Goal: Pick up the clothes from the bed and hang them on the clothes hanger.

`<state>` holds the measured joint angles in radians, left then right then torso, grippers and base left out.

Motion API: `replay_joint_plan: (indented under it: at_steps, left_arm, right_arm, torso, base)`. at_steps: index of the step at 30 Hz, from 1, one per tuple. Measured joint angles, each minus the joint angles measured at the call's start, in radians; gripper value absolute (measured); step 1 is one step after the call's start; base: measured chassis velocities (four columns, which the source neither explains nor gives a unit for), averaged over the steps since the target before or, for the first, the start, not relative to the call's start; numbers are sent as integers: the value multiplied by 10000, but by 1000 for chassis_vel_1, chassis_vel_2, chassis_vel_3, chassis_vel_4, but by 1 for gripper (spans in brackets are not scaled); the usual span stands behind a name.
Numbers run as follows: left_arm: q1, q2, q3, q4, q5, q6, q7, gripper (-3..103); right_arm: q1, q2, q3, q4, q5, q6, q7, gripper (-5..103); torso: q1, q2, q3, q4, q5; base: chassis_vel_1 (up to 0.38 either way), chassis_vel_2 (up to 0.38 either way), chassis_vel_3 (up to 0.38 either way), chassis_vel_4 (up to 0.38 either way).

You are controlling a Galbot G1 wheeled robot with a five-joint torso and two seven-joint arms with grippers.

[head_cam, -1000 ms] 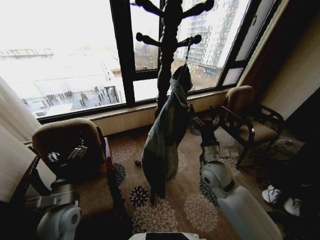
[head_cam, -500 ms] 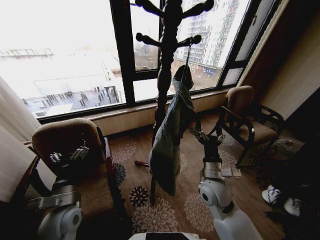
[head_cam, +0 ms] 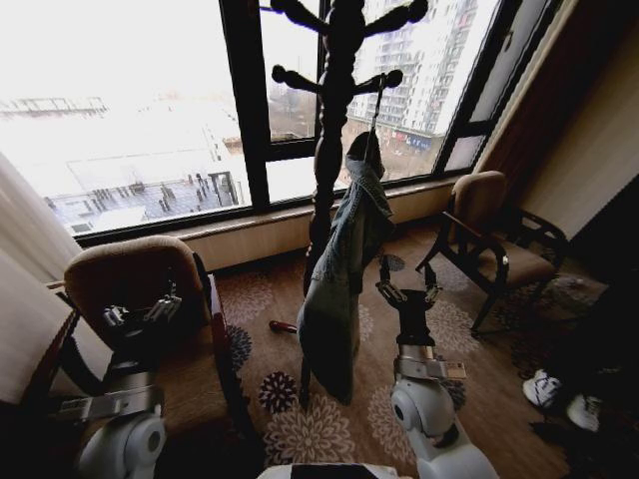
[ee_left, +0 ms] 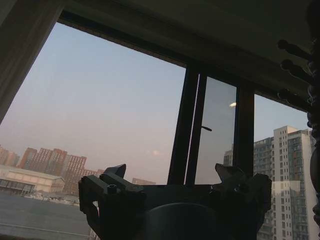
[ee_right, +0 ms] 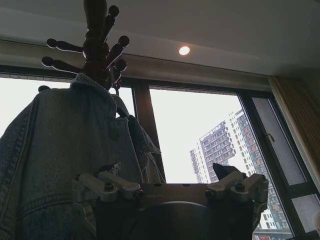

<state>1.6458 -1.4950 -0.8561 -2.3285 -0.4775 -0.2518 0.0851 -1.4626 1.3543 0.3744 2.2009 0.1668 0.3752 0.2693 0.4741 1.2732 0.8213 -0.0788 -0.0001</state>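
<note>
hanger hook (head_cam: 375,108) barely visible above jacket (head_cam: 341,267).

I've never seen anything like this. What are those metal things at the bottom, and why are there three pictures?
It is a two-armed robot. The wide picture comes from a camera on its head; the other two come from cameras on its wrists, looking up past each pincer. A denim jacket hangs on a tall wooden coat stand by the window. The right pincer is open beside the jacket, holding nothing. The left pincer is open too, parked in front of an armchair. A patterned carpet covers the floor.
</note>
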Motion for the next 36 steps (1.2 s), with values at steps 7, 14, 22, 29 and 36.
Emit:
replay_joint_plan:
  at_steps: [7,14,22,29,36]
  left_arm:
    - [2,0,-4,-7,4,0,-6,100]
    - [2,0,-5,-13,5,0,-11,100]
    - [1,2,-5,-17,5,0,-15,100]
    - [1,2,-5,-18,3,0,-21,100]
    - [0,3,-5,-18,1,0,-22,100]
  right_arm:
    - [5,-8,1,-3,2,0,3,100]
    - [24,-20,-2,-4,20,-4,10,100]
    - [35,-26,-7,-4,34,-9,15,100]
    - [40,-29,-12,-5,41,-14,21,100]
    - [45,-31,-13,-4,46,-18,26,100]
  torso:
    - [1,0,0,0,0]
    - [0,0,0,0,0]
    - [0,-1,0,0,0]
    - [1,-1,0,0,0]
    - [0,-1,0,0,0]
  base:
    - [0,0,0,0]
    - [0,0,0,0]
    - [0,0,0,0]
    - [0,0,0,0]
    - [0,0,0,0]
